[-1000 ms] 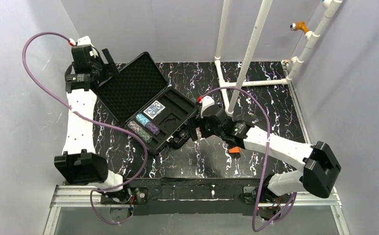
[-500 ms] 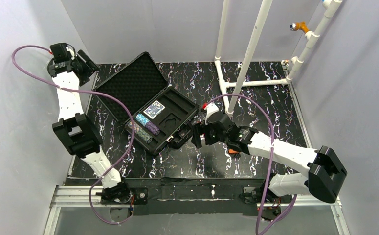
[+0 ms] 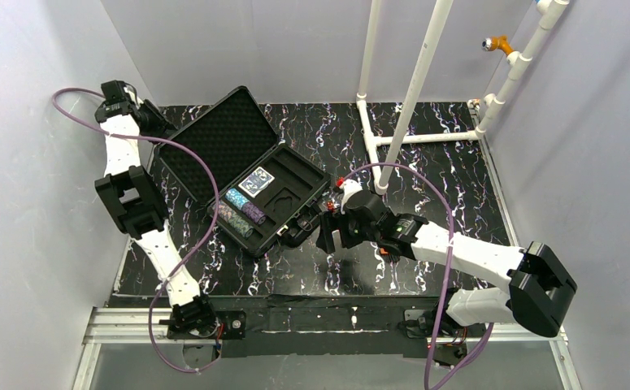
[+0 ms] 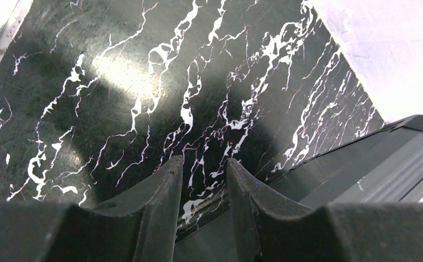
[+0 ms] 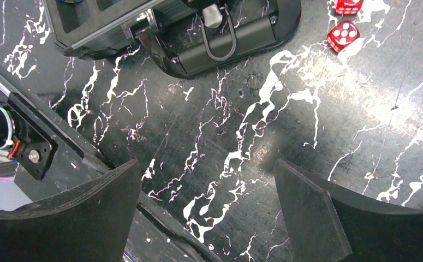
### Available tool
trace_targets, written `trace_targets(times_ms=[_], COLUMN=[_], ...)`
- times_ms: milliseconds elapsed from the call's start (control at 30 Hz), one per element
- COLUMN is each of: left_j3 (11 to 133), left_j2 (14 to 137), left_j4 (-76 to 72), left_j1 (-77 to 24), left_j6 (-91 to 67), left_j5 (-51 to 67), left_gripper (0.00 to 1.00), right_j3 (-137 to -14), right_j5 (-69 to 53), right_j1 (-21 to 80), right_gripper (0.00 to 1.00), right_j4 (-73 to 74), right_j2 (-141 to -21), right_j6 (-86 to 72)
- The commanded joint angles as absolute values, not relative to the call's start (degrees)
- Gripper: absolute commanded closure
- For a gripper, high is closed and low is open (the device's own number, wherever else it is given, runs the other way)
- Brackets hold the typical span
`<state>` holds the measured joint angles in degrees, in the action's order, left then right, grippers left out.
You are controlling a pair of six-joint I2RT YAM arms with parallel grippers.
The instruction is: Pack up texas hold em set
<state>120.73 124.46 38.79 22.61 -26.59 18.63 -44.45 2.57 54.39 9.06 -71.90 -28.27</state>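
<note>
Treat the open case on the table as rigid and weighty; swing its lid by the rim. Note left gripper barely parted there, right gripper spread, empty.

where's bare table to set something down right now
Widest bare patch: the table between the white pipe frame and the right wall. Also the near strip between the case and the mounting rail. Crowded by the case handle: right gripper and dice.
</note>
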Motion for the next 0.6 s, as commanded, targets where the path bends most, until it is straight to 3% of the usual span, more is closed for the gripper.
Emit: trace_targets(times_ms=[0,567], left_j3=[118.63,106.66], left_j2=[122.56,112.19], left_j4=[40.25,36.22], left_j1=[22.70,21.76], left_j6=[-25.31,-27.03], left_j5=[21.44,24.70], left_gripper=[0.66,0.67], right_j3=[-43.48,-43.27], right_j5=[1.53,0.87], right_j1=[54.40,54.36], right_gripper=[0.02,0.02], right_j4=[6.68,6.31], right_j2=[-72.08,-72.07], right_j6=[-29.09,-29.73])
